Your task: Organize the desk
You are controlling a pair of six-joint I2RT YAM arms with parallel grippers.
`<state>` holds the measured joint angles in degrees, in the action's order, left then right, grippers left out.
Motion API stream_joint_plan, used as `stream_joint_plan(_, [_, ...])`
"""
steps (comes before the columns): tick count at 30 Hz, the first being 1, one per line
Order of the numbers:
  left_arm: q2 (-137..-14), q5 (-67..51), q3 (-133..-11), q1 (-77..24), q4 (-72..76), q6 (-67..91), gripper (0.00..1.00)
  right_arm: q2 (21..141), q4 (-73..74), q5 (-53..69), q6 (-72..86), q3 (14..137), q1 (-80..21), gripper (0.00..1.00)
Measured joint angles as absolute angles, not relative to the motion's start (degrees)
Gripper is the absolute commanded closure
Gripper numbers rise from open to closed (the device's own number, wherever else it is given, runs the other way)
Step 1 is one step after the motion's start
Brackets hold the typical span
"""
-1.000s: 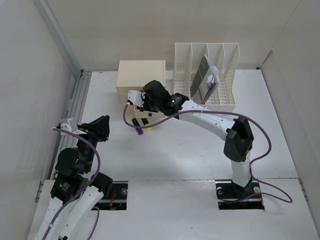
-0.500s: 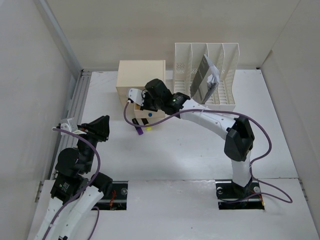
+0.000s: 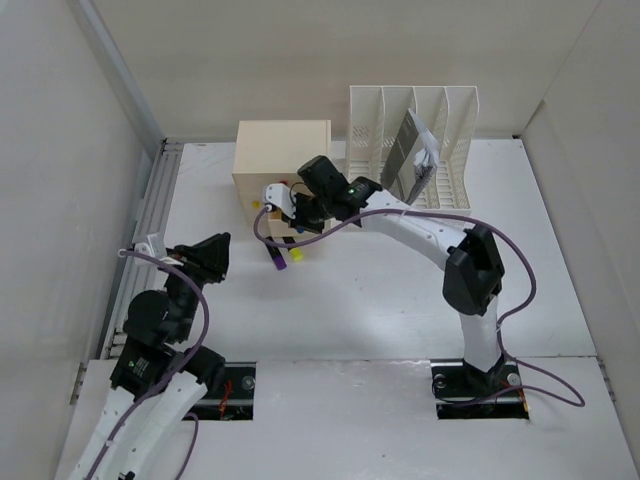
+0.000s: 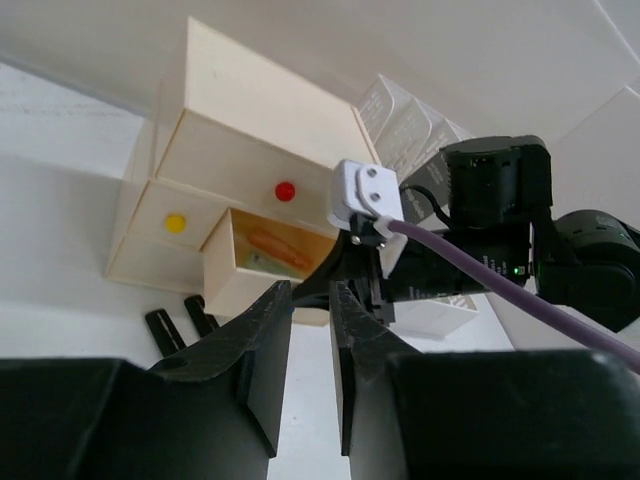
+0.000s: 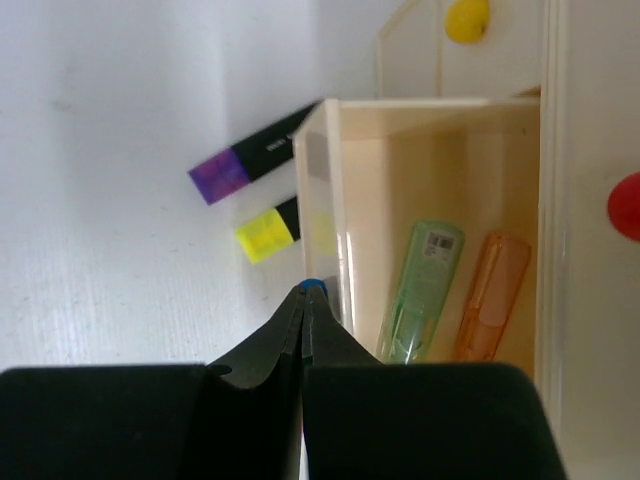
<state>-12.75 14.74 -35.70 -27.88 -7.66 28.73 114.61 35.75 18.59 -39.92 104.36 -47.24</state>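
White worktop (image 3: 380,300) fills the top view, with the cream drawer box (image 3: 280,150) set at upper centre. One drawer (image 5: 400,170) is open near the right end effector (image 5: 306,300), which is closed at the blue knob (image 5: 313,286). This is probably to push the drawer shut on the green highlighter, with the purple marker (image 5: 255,155) and yellow marker (image 5: 270,232) just outside. The left end effector (image 4: 312,310) is seen slightly parted and empty at lower left.

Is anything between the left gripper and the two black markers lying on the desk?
Nothing visible: only bare white desk separates the left gripper from the purple-capped black marker and the yellow-capped black marker.
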Motion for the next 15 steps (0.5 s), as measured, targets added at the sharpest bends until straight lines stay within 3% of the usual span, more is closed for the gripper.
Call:
stream_joint_plan(7, [-12.75, 12.43, -25.15, -27.88, -3.42, 38.89, 0.83, 115.46, 27.86, 5.37, -34.33, 101.93, -48.10, 1.00])
stream_joint_plan(15, [-12.32, 14.37, -12.73, -27.88, 6.33, 47.31, 0.77, 116.22, 17.72, -13.82, -31.64, 98.74, -47.92, 1.00])
